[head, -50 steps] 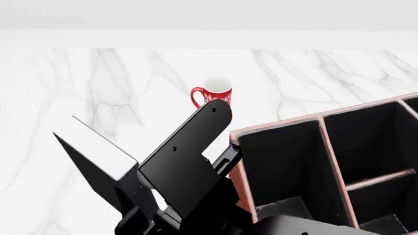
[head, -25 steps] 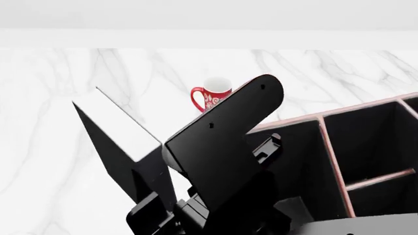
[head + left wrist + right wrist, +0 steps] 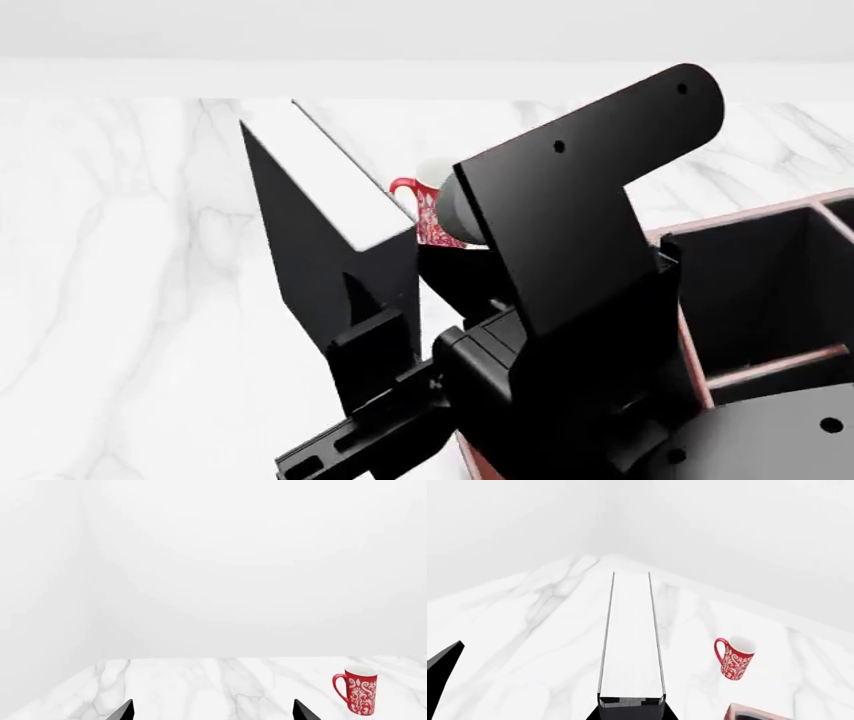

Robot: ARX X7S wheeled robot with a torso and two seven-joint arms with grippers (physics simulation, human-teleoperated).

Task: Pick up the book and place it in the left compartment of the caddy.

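Here the right tool [image 3: 631,706] was clamped on the book [image 3: 320,230], lifted mid-frame above the worktop [image 3: 120,250]; the left tool's [image 3: 212,711] fingers stood apart.

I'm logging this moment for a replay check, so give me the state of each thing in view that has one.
book: lifted off the table, tilted, white page edge up, held at its lower end.
right gripper: shut on the book.
left gripper: open, holding nothing.
caddy: upright on the table, visible compartments empty; the arm hides much of the left compartment.
mug: upright on the table, untouched.
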